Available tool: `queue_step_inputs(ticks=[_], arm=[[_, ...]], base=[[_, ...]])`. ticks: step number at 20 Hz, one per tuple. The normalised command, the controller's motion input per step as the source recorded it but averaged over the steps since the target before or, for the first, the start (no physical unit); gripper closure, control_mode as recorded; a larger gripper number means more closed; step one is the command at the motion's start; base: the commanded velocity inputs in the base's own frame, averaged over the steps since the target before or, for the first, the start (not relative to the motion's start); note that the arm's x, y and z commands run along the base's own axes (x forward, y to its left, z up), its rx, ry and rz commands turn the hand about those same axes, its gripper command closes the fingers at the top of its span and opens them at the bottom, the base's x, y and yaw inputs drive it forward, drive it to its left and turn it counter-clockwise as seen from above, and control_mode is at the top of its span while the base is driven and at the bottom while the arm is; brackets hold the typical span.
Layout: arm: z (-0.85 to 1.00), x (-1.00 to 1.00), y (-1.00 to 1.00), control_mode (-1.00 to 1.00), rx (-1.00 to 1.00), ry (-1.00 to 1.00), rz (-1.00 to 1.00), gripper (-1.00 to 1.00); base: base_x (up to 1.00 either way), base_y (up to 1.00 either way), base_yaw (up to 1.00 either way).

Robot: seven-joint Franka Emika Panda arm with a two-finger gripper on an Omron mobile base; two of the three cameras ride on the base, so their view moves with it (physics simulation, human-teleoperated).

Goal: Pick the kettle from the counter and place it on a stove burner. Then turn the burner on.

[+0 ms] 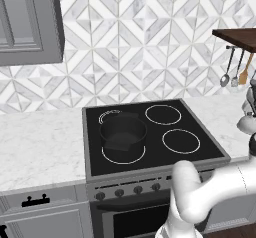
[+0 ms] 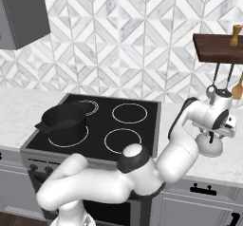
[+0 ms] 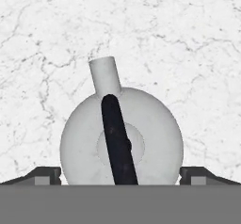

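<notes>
The small silver-white kettle [image 3: 121, 140] stands on the white marble counter [image 3: 188, 39] to the right of the stove [image 2: 147, 108]. From above I see its dark handle across the dome and its spout pointing away. My gripper [image 3: 121, 175] hangs open just above it, one fingertip [image 3: 47, 174] on each side of the dome, touching nothing. From the base, the kettle [image 2: 210, 147] sits under the gripper [image 2: 211, 136], and the kettle [image 1: 247, 125] lies at the right edge. A mid-sized stove burner [image 2: 122, 140] ring [image 1: 181, 141] lies bare at the front right of the cooktop.
A wide black pot [image 1: 123, 131] sits on the large front-left ring. Dark knobs [image 1: 128, 190] line the stove's grey front panel. A brown wooden shelf [image 2: 218, 47] with hanging utensils [image 1: 235, 71] juts out above the kettle. A grey wall cabinet [image 1: 27, 22] hangs at upper left.
</notes>
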Motion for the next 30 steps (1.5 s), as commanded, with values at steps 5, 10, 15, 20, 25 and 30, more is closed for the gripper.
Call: queue_step_inputs(ticks=[5, 10, 15, 20, 25, 30], arm=[[-0.2, 0.16, 0.0, -1.0, 0.0, -0.01, 0.0, 1.0], [0.0, -0.01, 0.0, -1.0, 0.01, -0.01, 0.0, 1.0], [0.28, -0.45, 0.4, -1.0, 0.15, -0.25, 0.0, 1.0], [0.09, -0.76, 1.0, -1.0, 0.23, -0.37, 0.0, 1.0], [0.02, -0.55, 1.0, -1.0, 0.08, -0.23, -0.03, 1.0], [0.19, -0.11, 1.0, -1.0, 0.0, -0.01, -0.08, 1.0]], base=[[0.0, 0.0, 0.0], [0.0, 0.0, 0.0], [0.0, 0.0, 0.0], [0.0, 0.0, 0.0], [0.0, 0.0, 0.0], [0.0, 0.0, 0.0]])
